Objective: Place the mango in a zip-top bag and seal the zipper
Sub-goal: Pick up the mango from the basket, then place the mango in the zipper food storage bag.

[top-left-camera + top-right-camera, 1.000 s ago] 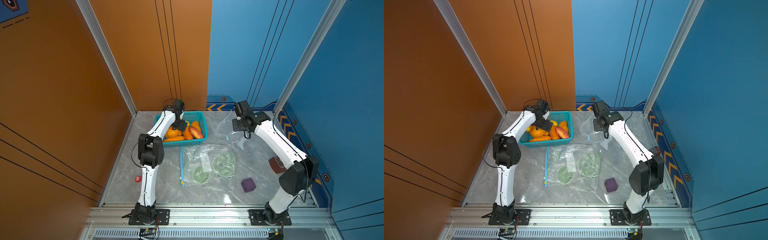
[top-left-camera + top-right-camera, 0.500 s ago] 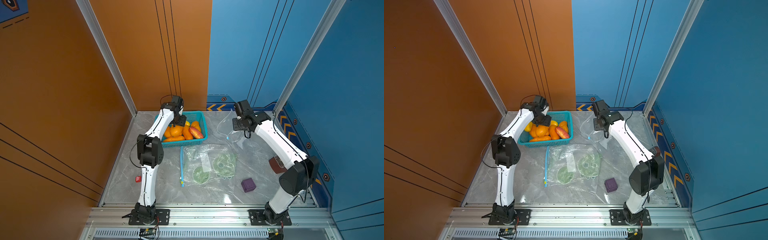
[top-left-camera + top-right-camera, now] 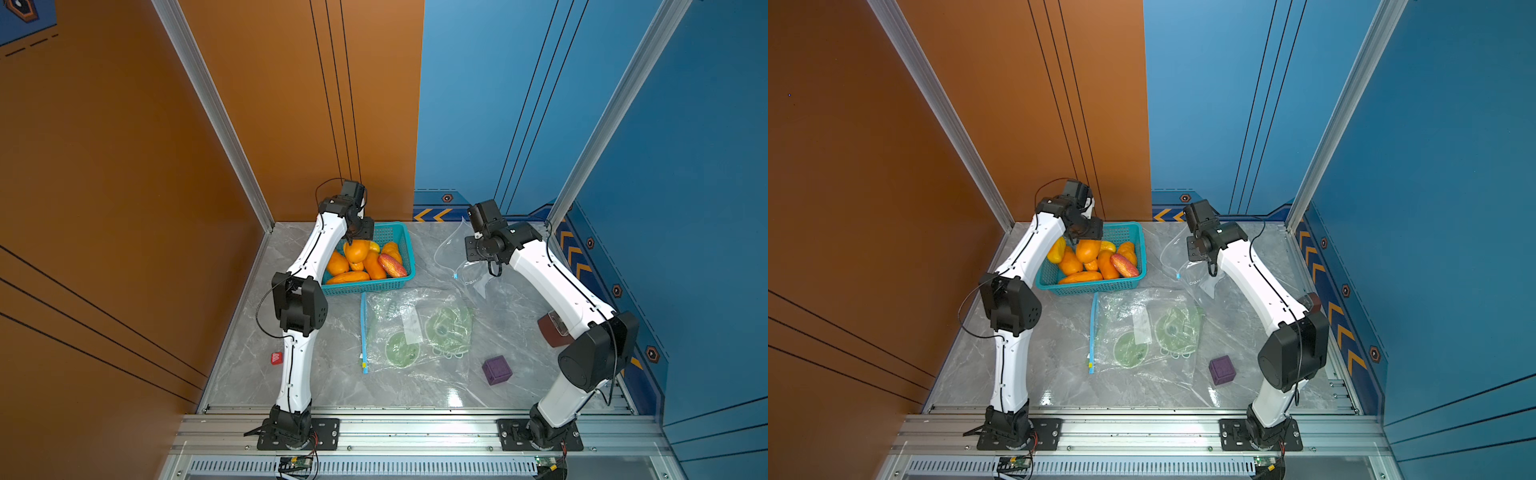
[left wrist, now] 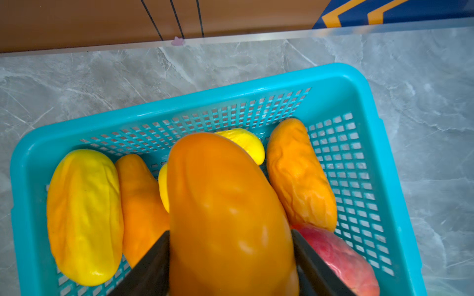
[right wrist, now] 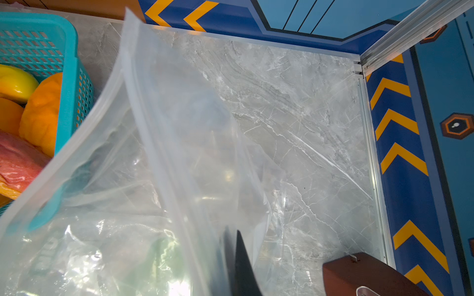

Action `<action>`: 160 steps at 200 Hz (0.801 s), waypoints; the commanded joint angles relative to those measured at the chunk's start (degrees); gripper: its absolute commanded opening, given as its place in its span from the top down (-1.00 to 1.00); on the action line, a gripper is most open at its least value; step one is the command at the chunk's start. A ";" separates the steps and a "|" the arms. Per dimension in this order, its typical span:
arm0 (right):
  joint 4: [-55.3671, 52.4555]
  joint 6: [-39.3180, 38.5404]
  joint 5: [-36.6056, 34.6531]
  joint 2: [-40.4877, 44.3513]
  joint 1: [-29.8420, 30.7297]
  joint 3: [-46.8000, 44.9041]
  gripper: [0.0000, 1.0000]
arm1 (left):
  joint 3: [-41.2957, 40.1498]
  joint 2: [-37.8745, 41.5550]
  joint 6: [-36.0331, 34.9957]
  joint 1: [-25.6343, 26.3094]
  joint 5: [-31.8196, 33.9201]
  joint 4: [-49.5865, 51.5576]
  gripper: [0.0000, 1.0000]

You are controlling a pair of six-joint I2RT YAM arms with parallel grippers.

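Your left claw (image 4: 230,232) clamps the orange mango (image 4: 225,200) at its near end, jaws part-spread. The mango's long axis points away from the fingers, over the teal basket (image 4: 179,107). Your right claw (image 5: 234,253) is pinched tight on the clear zip-top bag (image 5: 159,133), mouth agape, right of the basket in both top views. Your path runs rightward; the basket rim and other mangoes (image 4: 84,215) crowd it.
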State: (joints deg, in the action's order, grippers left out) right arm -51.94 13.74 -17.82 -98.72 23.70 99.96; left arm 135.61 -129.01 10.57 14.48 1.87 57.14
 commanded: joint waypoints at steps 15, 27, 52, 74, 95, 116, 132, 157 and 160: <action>-0.24 0.54 0.18 2.03 0.16 -1.12 0.91 | 8.75 2.17 4.46 4.81 -2.33 0.65 0.25; -0.19 0.76 0.34 2.35 0.07 -1.50 0.92 | 12.15 1.27 5.61 5.91 -3.64 0.60 0.26; 0.18 1.15 0.88 2.83 -0.10 -1.94 0.92 | 20.69 -1.54 8.46 8.21 -6.79 0.62 0.29; 0.37 1.83 1.73 3.18 -0.50 -2.05 0.92 | 30.51 -5.37 11.07 10.09 -10.68 0.76 0.31; 0.94 2.86 3.33 3.54 -1.07 -2.28 0.93 | 40.79 -9.99 14.05 11.52 -16.18 0.56 0.31; 1.66 3.81 5.13 3.76 -1.63 -2.27 0.96 | 40.85 -9.17 13.93 13.40 -15.90 -0.09 0.34; 2.39 4.62 6.90 3.82 -2.19 -2.40 0.98 | 40.87 -8.43 12.47 15.31 -15.62 -0.13 0.35; 3.46 5.72 9.29 4.17 -2.76 -2.42 0.99 | 40.87 -7.59 12.10 17.47 -15.28 -0.16 0.39; 3.55 5.83 9.52 4.22 -2.85 -2.42 0.99 | 40.83 -7.51 12.23 17.73 -15.28 -0.23 0.39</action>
State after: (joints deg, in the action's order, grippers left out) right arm -50.41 17.12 -11.68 -96.73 21.47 98.45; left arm 174.95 -137.10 23.00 30.06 -11.64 56.90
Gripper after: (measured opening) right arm 0.046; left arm 0.683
